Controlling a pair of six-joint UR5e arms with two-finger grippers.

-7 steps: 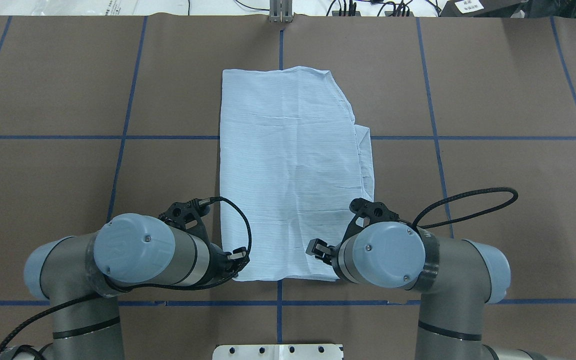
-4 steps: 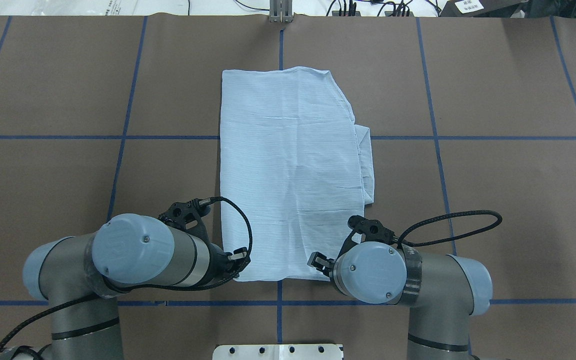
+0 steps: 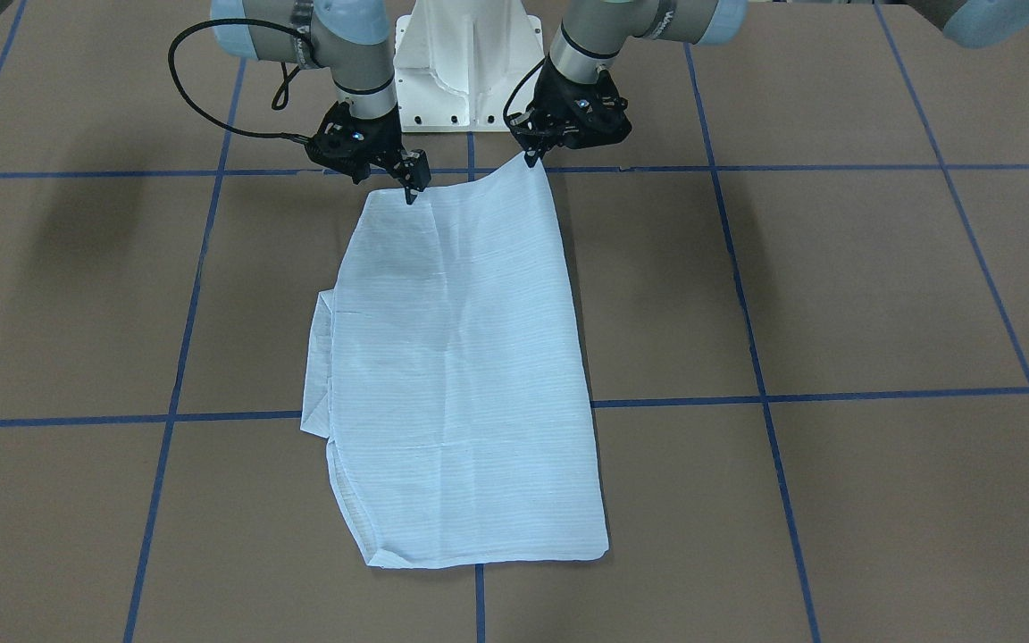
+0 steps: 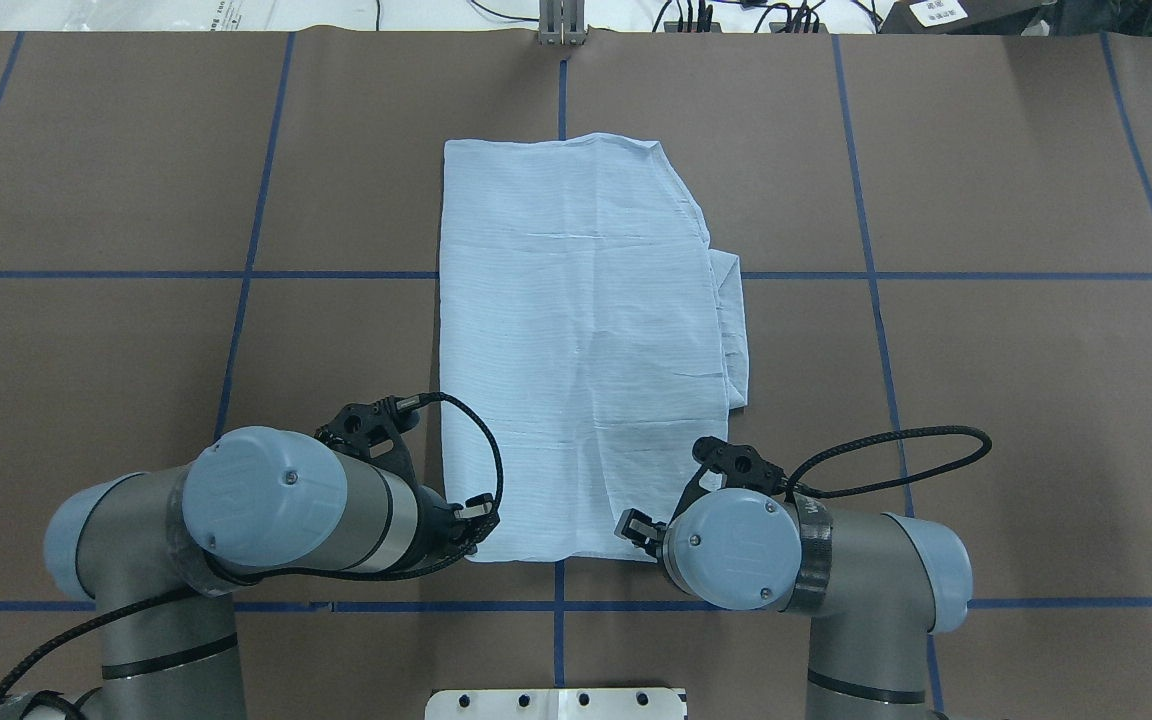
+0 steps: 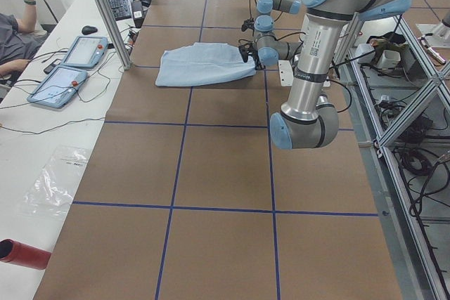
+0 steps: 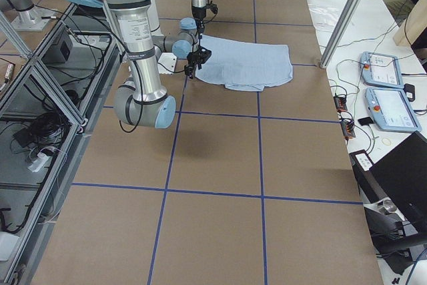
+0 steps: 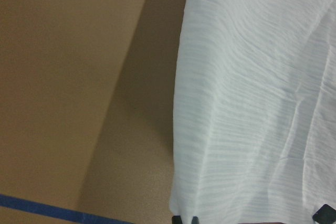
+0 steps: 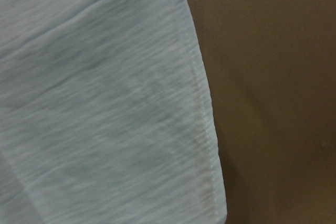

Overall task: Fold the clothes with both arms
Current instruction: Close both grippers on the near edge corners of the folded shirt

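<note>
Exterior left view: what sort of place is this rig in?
Most likely a robotics lab workcell: a table gridded with blue tape, aluminium framing beside it, and teach pendants plus a keyboard on the side bench.

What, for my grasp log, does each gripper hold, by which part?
The shirt: left gripper pinches its raised robot-side corner; right gripper, nothing yet, open at the robot-side edge.

Shirt on table, seemingly centred
</note>
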